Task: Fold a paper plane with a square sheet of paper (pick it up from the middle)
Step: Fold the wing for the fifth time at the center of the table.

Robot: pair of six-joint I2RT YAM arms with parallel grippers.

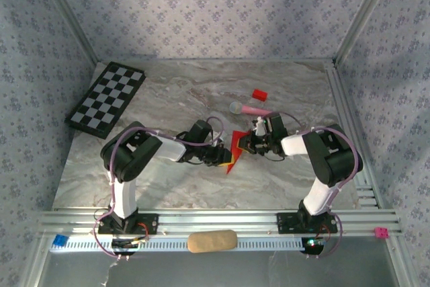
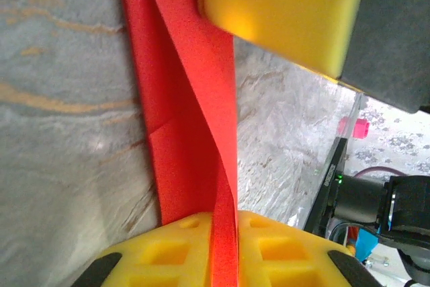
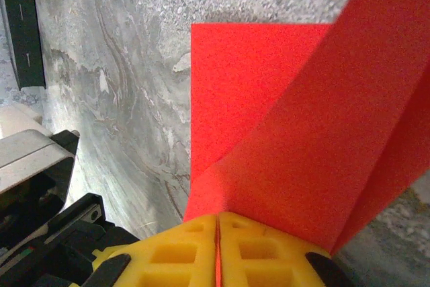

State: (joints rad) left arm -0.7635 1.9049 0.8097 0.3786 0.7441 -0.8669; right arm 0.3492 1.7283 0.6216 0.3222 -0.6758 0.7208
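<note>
L gripper (image 2: 225, 233) & R gripper (image 3: 218, 225) both clamped on part-folded red paper (image 3: 255, 85), mid table (image 1: 168, 179)

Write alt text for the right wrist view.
The yellow right gripper, shut, pinches the red sheet of paper; one flap stands up toward the right, and the rest lies flat on the grey marbled table.

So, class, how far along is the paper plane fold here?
Done: the red sheet already carries folded flaps. In hand: the left gripper and the right gripper both pinch it. Left: it is no slim, pointed dart yet, so more folds remain.
</note>
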